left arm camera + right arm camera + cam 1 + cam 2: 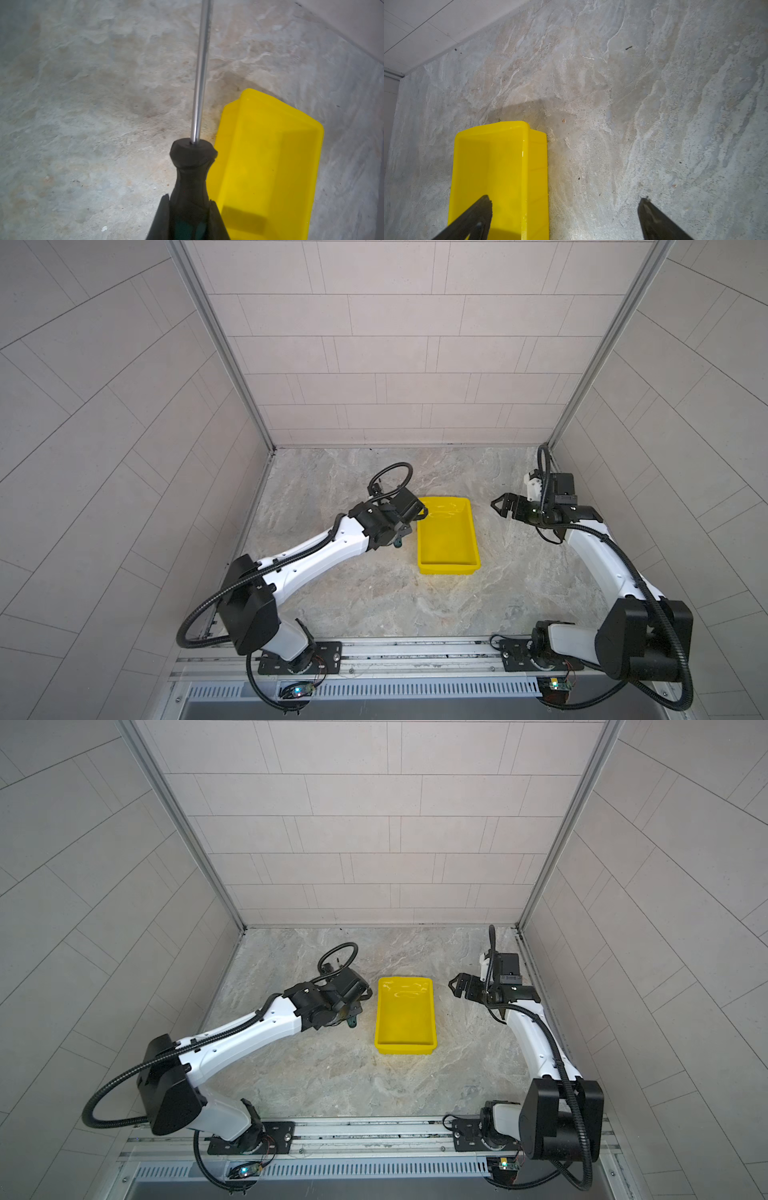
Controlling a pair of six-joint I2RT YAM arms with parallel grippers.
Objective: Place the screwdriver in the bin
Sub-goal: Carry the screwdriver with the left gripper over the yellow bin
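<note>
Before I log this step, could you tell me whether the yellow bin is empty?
Empty. The bin shows only bare yellow floor in both top views; the screwdriver is outside it, clamped in the left gripper.

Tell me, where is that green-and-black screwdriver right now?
In a top view, the slim green-and-black-handled screwdriver sits left of centre, clamped in the left jaws, beside the left wall of the shallow yellow plastic bin, not yet inside.

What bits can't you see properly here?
- Left wrist view: the screwdriver runs off the edge, so its tip is missing.
- Both top views: the left arm hides most of the screwdriver.
- Left wrist view: the edge cuts off one end of the bin.
- Right wrist view: only the tips of the right fingers show.
</note>
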